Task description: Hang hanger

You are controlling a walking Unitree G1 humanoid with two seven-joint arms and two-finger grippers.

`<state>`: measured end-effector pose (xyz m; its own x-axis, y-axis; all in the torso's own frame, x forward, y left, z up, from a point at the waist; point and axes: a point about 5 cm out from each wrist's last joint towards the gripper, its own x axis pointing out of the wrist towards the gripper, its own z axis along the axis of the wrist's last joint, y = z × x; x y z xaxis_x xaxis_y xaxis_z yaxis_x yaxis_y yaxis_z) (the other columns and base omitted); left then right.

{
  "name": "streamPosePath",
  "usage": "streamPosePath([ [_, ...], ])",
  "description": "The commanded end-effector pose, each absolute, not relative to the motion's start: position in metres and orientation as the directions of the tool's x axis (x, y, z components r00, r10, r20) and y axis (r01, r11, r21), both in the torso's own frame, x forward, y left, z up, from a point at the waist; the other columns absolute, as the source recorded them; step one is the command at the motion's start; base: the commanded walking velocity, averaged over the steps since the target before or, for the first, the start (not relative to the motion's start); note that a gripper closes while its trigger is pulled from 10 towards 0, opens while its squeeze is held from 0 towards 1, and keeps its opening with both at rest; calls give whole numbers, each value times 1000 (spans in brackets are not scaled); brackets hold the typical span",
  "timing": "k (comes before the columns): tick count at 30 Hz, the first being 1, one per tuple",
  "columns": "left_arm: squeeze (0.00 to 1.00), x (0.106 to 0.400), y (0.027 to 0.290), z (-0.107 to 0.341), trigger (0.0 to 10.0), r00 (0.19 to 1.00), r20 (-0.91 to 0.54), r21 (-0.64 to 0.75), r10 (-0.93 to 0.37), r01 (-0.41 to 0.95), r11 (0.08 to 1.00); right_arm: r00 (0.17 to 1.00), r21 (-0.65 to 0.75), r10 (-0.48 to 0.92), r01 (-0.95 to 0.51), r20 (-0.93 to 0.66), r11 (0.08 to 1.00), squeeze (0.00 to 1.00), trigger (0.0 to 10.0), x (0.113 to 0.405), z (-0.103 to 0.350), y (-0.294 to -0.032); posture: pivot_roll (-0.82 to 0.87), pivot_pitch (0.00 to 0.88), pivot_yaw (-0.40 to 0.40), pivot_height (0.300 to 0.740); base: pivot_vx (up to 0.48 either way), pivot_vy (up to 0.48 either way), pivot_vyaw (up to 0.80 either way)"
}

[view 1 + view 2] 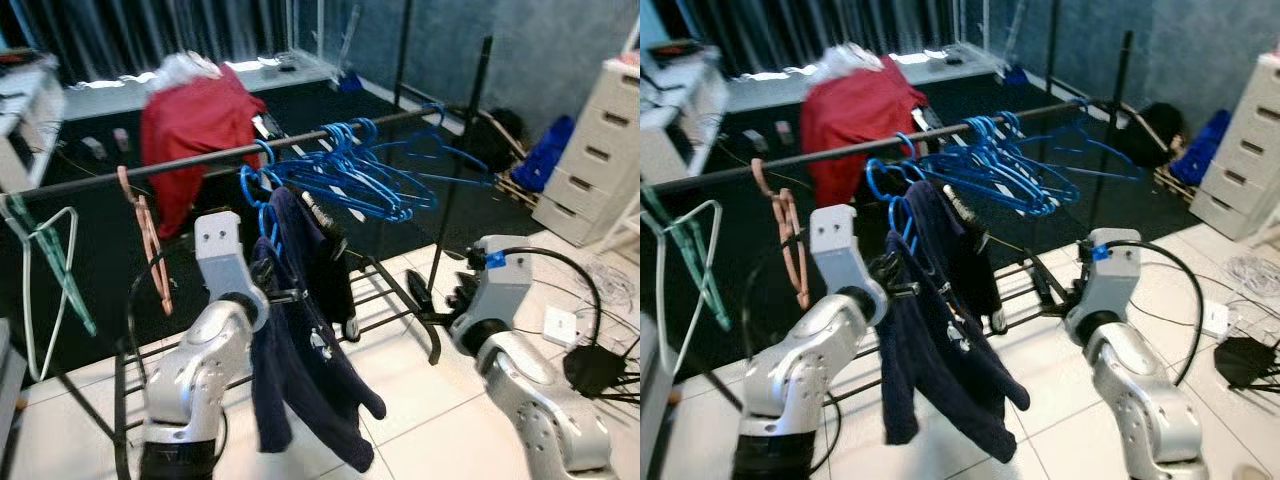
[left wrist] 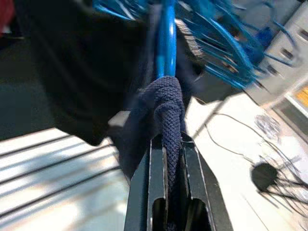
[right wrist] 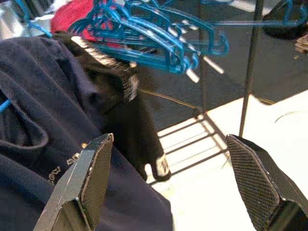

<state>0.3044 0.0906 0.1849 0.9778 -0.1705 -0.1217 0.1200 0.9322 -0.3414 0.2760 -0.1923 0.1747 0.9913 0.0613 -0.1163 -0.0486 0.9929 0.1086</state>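
Note:
A navy sweater (image 1: 300,350) hangs on a blue hanger (image 1: 268,218) whose hook sits just under the black clothes rail (image 1: 190,162); I cannot tell whether the hook touches the rail. My left gripper (image 2: 168,144) is shut on the sweater's knit collar at the hanger's neck, seen from the head at the left gripper (image 1: 285,295). My right gripper (image 3: 168,144) stands open to the right of the sweater, nothing between its fingers (image 3: 94,168), low beside the rack.
A bunch of blue hangers (image 1: 370,175) crowds the rail's right half. A red garment (image 1: 195,125) lies behind the rack; a pink, a green and a white hanger (image 1: 50,260) hang further left. The rack's base bars (image 1: 390,295), floor cables (image 1: 595,365) and white drawers (image 1: 595,160) lie right.

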Motion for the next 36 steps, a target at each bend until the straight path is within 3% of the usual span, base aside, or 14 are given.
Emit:
streamPosePath([
  [1,0,307,109,184,10000,991,-119,-303,-69,30,953,988,117,97,-83,-121,990,0,10000,276,173,-183,-173,0,36,740,480,0,0],
  [10,0,309,117,180,10000,990,-141,-293,5,-47,955,987,120,101,-86,-124,989,0,10000,276,173,-182,-172,0,37,740,439,0,0],
  [17,0,310,111,190,10000,998,-63,-268,-17,0,964,986,123,104,-88,-128,989,0,10000,276,173,-182,-175,0,38,740,0,0,0],
  [19,0,307,103,197,10000,990,-11,-167,-142,138,976,986,124,105,-89,-130,988,0,10000,276,173,-182,-172,0,38,740,0,0,0],
  [21,0,307,103,197,10000,990,-11,-167,-142,138,976,986,124,105,-89,-130,988,0,10000,276,173,-182,-172,0,38,740,0,0,0],
  [23,0,299,99,194,10000,954,-24,-1,-297,298,955,986,127,106,-90,-132,988,0,10000,276,173,-182,-168,0,36,740,0,0,0],
  [28,0,295,102,190,10000,933,-65,89,-355,360,929,985,128,107,-90,-132,988,0,10000,276,173,-181,-167,0,36,740,0,0,0],
  [29,0,287,106,182,10000,889,-150,197,-433,456,868,985,131,109,-91,-133,987,0,10000,277,173,-181,-166,0,36,740,0,0,0],
  [30,0,287,106,182,10000,889,-150,197,-433,456,868,985,131,109,-91,-133,987,0,10000,277,173,-181,-166,0,36,740,0,0,0],
  [31,0,278,114,174,10000,839,-254,278,-482,540,794,985,134,110,-92,-134,987,0,10000,277,173,-181,-160,0,33,740,0,0,0],
  [36,0,271,123,167,10000,800,-351,344,-487,594,728,985,136,111,-93,-134,986,0,10000,276,173,-181,-158,0,32,740,0,0,0],
])
